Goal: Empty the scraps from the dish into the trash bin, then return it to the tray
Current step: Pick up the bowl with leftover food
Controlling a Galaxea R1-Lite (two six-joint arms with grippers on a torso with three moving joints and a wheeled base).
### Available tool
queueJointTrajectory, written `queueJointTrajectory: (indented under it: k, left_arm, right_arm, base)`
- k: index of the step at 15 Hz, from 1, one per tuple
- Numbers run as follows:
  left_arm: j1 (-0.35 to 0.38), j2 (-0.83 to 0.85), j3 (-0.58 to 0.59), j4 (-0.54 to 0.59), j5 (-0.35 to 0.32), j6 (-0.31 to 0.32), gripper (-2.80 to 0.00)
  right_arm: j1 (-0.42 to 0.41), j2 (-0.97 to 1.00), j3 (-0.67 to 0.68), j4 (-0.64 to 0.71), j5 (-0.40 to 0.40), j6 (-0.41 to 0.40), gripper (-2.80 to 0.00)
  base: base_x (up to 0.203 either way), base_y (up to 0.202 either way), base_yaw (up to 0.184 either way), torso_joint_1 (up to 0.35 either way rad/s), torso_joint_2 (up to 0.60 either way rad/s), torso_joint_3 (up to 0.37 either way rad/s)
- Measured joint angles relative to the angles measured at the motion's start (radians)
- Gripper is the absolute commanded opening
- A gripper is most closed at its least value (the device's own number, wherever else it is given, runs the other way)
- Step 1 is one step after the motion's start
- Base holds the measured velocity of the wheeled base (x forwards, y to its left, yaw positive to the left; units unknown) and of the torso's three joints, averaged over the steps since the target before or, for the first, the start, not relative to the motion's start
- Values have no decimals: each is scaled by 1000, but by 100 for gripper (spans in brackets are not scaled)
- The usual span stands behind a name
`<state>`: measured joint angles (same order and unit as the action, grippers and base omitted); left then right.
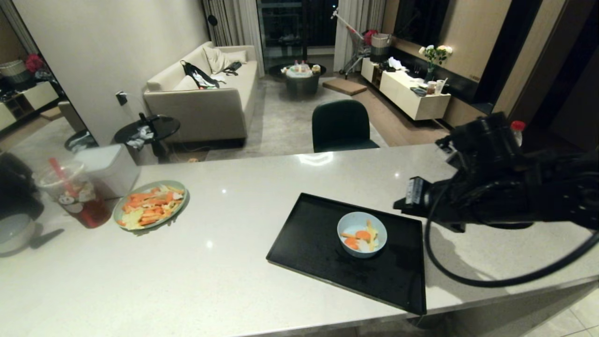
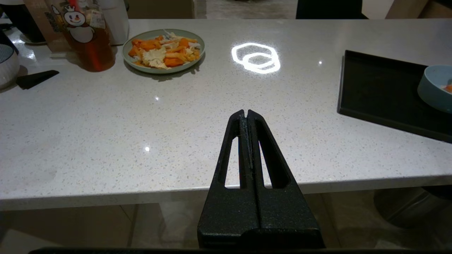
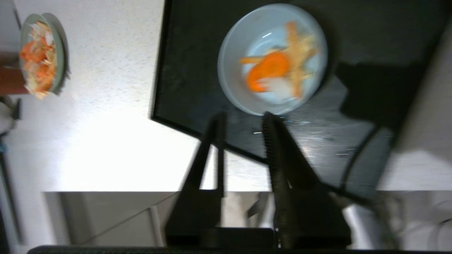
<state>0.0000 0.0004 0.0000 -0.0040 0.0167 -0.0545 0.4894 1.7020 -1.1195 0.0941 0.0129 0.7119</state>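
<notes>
The dish, a small pale blue bowl, sits on the right part of the black tray on the counter. In it lie the scraps, orange and pale yellow peel pieces. My right arm reaches in from the right, above the tray's far right corner. In the right wrist view my right gripper is open and empty, its tips just short of the dish. My left gripper is shut, over the counter's near edge. A grey round shape stands under the counter; I cannot tell whether it is the trash bin.
A green plate heaped with peels lies at the counter's left, beside a red drink cup, a white box and a white bowl. A dark chair stands behind the counter. The arm's cable loops beside the tray.
</notes>
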Motion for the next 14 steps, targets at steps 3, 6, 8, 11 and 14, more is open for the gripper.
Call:
queueJointTrajectory:
  k: [3,6,8,11,14]
  left_arm:
    - [0,0,0,0,0,0,-280]
    - [0,0,0,0,0,0,-280]
    - [0,0,0,0,0,0,-280]
    - [0,0,0,0,0,0,-280]
    - [0,0,0,0,0,0,-280]
  right_arm:
    - [50,140,-130,82,-7,111,0]
    - [50,213,-158,137,-8,116,0]
    - [43,247,-163,139,-8,150,0]
    - [36,282,-166,136,-9,172,0]
    - [13,298,-168,144,-10,170,0]
  base:
    - [0,0,0,0,0,0]
    - [0,0,0,0,0,0]
    - [0,0,0,0,0,0]
    - [0,0,0,0,0,0]
    - [0,0,0,0,0,0]
